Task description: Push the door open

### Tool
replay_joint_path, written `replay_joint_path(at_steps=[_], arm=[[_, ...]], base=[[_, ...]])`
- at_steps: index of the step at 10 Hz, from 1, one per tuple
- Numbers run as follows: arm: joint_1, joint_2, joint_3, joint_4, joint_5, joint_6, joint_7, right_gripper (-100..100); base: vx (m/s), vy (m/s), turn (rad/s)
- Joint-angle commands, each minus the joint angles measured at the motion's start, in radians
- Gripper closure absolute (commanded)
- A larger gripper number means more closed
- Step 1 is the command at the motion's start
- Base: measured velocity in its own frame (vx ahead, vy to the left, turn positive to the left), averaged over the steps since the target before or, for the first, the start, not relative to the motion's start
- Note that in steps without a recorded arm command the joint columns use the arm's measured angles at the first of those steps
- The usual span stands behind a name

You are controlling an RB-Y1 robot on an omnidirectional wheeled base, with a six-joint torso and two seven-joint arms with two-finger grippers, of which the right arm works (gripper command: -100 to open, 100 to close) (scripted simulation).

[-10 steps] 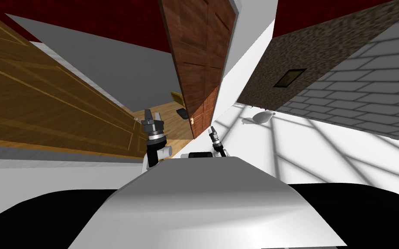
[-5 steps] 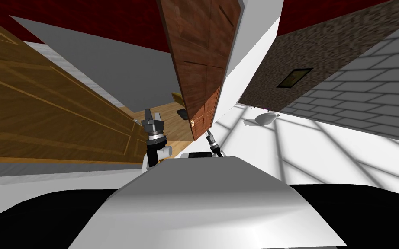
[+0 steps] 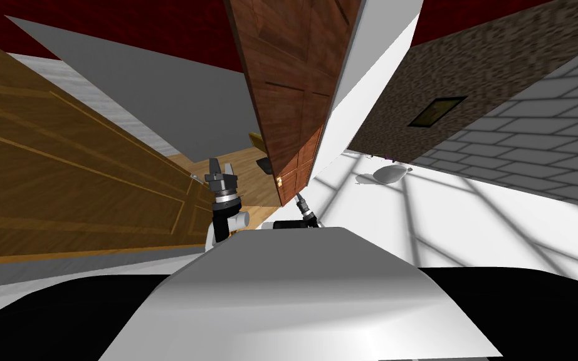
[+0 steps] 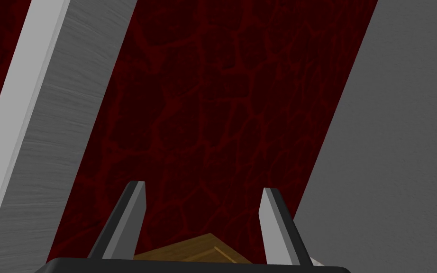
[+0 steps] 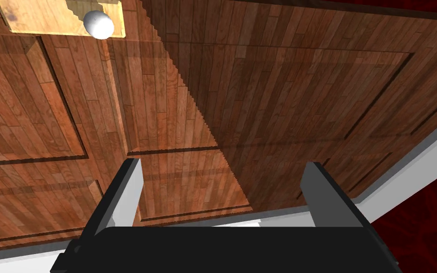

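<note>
Right wrist view: right end effector (image 5: pixel 221 162) spread, facing brown door (image 5: pixel 284 95).
White knob (image 5: pixel 98 24) at its eleven o'clock; left end effector (image 4: pixel 203 186) spread too.

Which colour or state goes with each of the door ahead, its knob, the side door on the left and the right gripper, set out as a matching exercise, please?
1. door ahead
2. knob
3. side door
4. right gripper

A. white
B. fingers apart
C. reddish brown
D. yellowish brown

Pairs: 1-C, 2-A, 3-D, 4-B.
</note>
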Motion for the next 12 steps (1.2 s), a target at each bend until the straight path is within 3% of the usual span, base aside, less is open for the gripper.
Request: replay_joint_path(at_steps=[1,4,12], arm=[[-0.004,-0.001,0.021,0.042,0.014,-0.01,-0.003,-100],[-0.017,-0.005,0.061,0.136,0.04,-0.036,-0.012,-100],[-0.035,-0.009,0.117,0.268,0.076,-0.071,-0.025,-100]], base=[[0.122,0.002,0.033],[0.191,0.003,0.039],[0.139,-0.006,0.018]])
